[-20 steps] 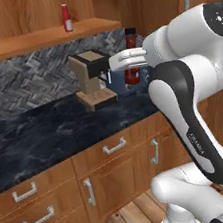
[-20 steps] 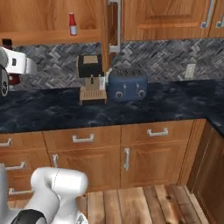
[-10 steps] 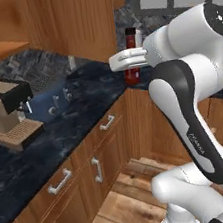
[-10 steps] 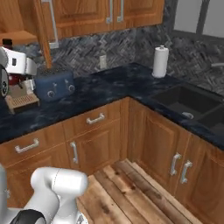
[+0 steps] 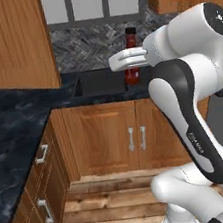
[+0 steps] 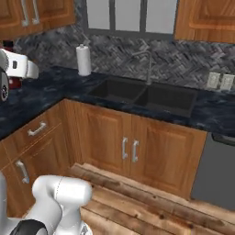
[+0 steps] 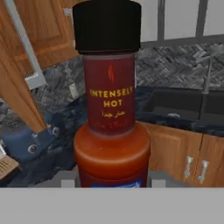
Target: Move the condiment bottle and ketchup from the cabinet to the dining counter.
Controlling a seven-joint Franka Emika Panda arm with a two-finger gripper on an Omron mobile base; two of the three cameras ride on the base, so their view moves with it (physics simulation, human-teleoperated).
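Note:
My gripper (image 5: 124, 60) is shut on the condiment bottle (image 5: 131, 55), a dark brown-red bottle with a black cap, and holds it upright in the air at chest height. In the hand view the condiment bottle (image 7: 111, 131) stands right in front of the camera with a label reading "intensely hot", and the gripper (image 7: 111, 181) clamps its lower body from both sides. In the right base view the gripper (image 6: 20, 67) and part of the condiment bottle (image 6: 13, 82) sit at the far left edge. The ketchup and the dining counter are out of view.
Ahead is a black corner countertop (image 6: 59, 87) with a double sink (image 6: 142, 94), a faucet (image 6: 148, 64) and a paper towel roll (image 6: 84, 59). Wooden wall cabinets (image 5: 12, 42) hang at the left. A blue toaster (image 7: 26, 144) stands on the counter. Wooden floor (image 6: 137, 202) lies below.
The whole picture has swung from the coffee machine and toaster to the sink corner, so the base has turned. The bottle stays held in my gripper.

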